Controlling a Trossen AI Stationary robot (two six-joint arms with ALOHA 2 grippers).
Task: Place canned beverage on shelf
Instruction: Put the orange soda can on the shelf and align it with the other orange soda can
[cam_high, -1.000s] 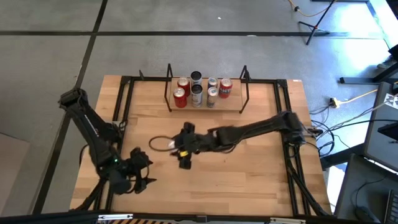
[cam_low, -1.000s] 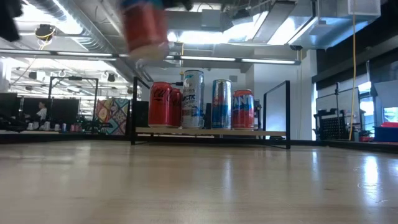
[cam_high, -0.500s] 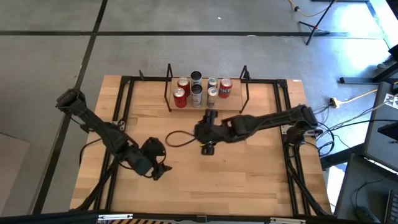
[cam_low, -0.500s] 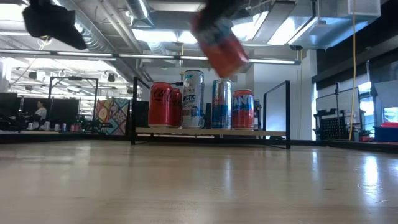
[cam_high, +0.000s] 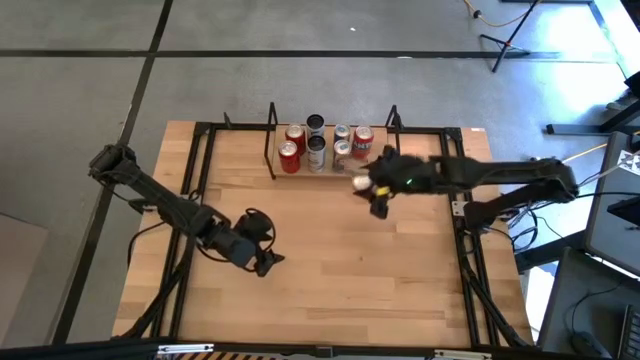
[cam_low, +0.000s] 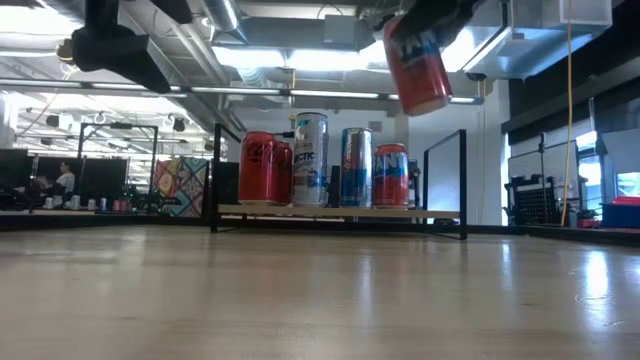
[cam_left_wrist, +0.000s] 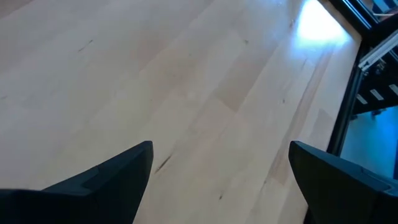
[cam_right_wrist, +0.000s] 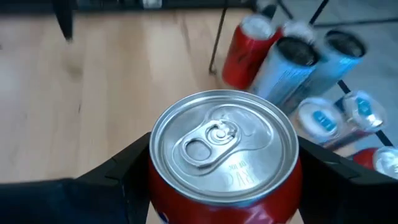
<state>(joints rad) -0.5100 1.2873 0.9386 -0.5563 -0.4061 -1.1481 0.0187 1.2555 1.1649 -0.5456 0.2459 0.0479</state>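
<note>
the right gripper is clamping a red can in the air, tilted, just beside the shelf, which is holding seven upright cans. the left gripper is hanging open over the table, well apart.

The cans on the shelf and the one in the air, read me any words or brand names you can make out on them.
"CTC": partial letters on the tall white can on the shelf.
Red can held by the right tool: white lettering, blurred, unreadable.
Other shelf cans: markings too small to read.
</note>
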